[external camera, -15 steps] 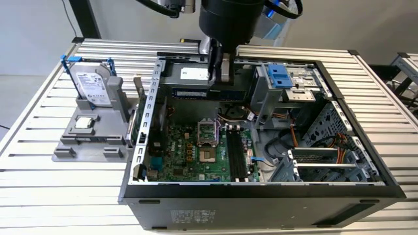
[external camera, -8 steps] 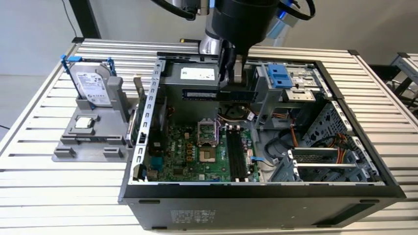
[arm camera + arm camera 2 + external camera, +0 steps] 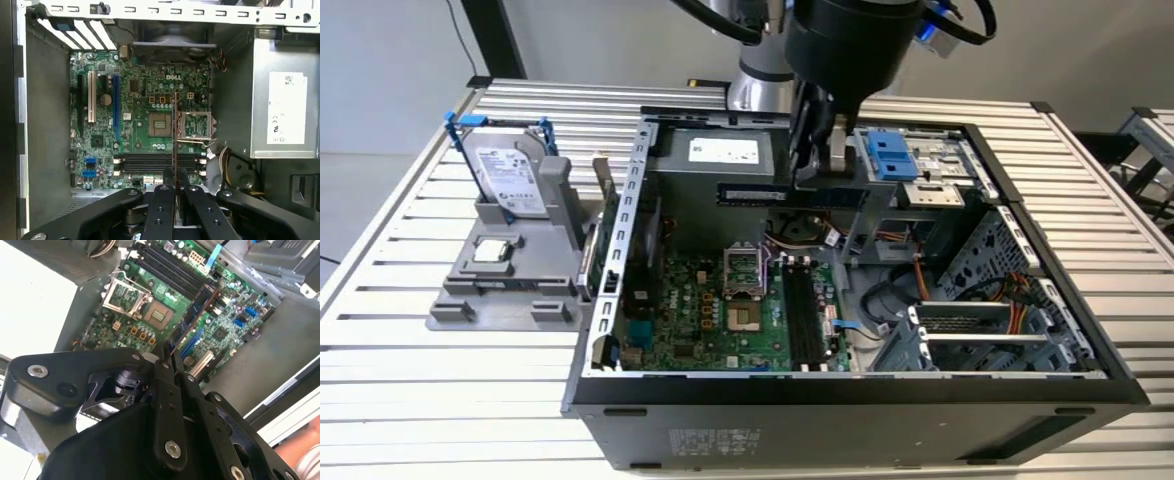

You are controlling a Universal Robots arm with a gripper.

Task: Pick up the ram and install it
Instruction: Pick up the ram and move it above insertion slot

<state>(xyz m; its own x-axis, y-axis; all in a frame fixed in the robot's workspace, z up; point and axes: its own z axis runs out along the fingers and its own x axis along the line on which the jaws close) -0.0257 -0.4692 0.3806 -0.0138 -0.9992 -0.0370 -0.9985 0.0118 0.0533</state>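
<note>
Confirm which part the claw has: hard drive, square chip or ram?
The ram, clamped in the claw above the open case; the hard drive and square chip sit on the grey holder outside it.

Gripper: is showing matt black, smooth links with shiny metal screw heads.
Ram: held in the gripper, is looking like dark, faintly glossy board.
Motherboard: beneath the gripper, is gleaming lacquered green.
Case: around the gripper, is showing dull grey sheet metal.
Table: is showing ribbed satin metal.
</note>
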